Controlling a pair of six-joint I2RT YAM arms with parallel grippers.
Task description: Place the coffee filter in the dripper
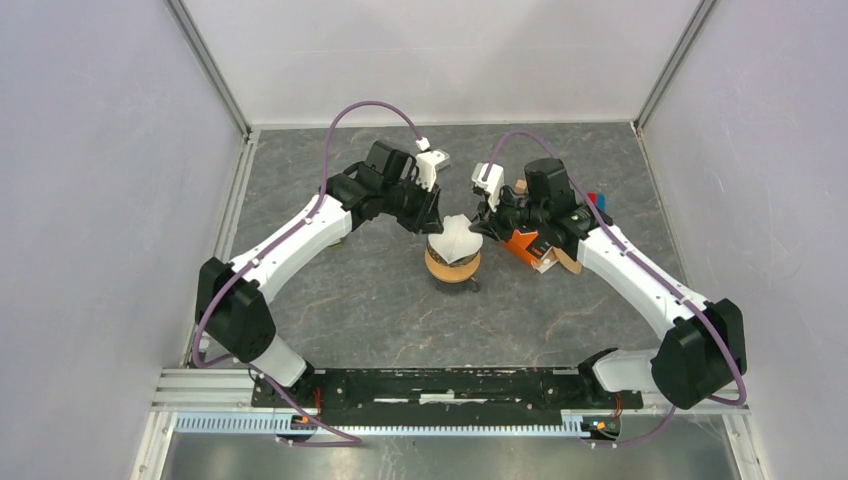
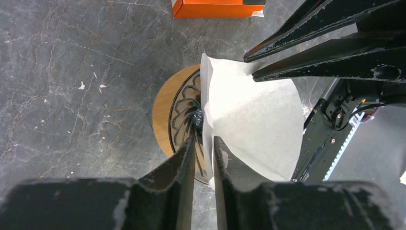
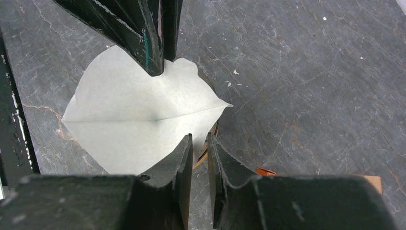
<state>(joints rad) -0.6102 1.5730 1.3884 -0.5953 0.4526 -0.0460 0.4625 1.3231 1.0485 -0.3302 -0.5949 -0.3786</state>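
Observation:
The white coffee filter (image 1: 456, 240) stands up over the dripper (image 2: 184, 112), a dark ribbed cone on a tan disc (image 2: 163, 110). In the top view the filter hides only part of the dripper. My left gripper (image 2: 203, 141) reaches the filter from the left; its jaws stand a narrow gap apart, with the filter's edge (image 2: 207, 120) between them. My right gripper (image 3: 198, 139) comes from the right, jaws also slightly apart, at the filter's (image 3: 139, 120) near rim. Both grippers (image 1: 437, 222) (image 1: 478, 225) flank the paper.
An orange box (image 1: 525, 245) lies just right of the dripper, under my right arm, and shows at the top of the left wrist view (image 2: 215, 8). A small blue and red thing (image 1: 597, 200) sits further right. Grey walls enclose the marbled table (image 1: 350, 300).

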